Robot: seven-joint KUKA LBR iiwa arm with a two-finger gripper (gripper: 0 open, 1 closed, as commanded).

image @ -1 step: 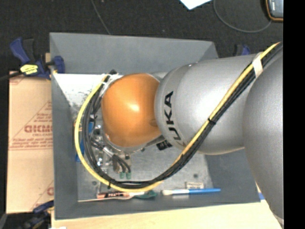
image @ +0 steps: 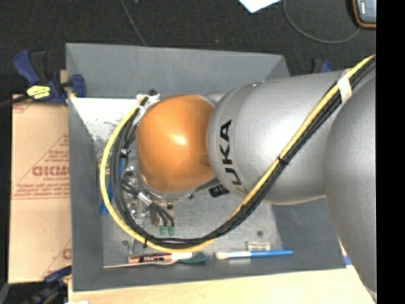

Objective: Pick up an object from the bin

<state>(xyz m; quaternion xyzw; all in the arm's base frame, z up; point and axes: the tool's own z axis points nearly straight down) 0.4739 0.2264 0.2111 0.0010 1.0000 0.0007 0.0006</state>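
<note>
In the grey bin (image: 85,233), the end effector (image: 144,204) sits low in the left half under its orange cover (image: 174,141); I cannot tell whether it is apart or together. Below it, along the near wall, lie a red-and-black brush (image: 158,258) and, to its right, a blue-and-white brush (image: 253,254), both untouched.

The arm (image: 285,144) reaches in from the right and covers most of the bin (image: 82,233), its wrist (image: 174,141) over the left half of the floor. Along the wall nearest the view's lower edge lie two toothbrushes end to end: the left toothbrush (image: 168,258) below the wrist, the right toothbrush (image: 253,254) beside it. A small flat piece (image: 257,246) lies just behind the right toothbrush.
</note>
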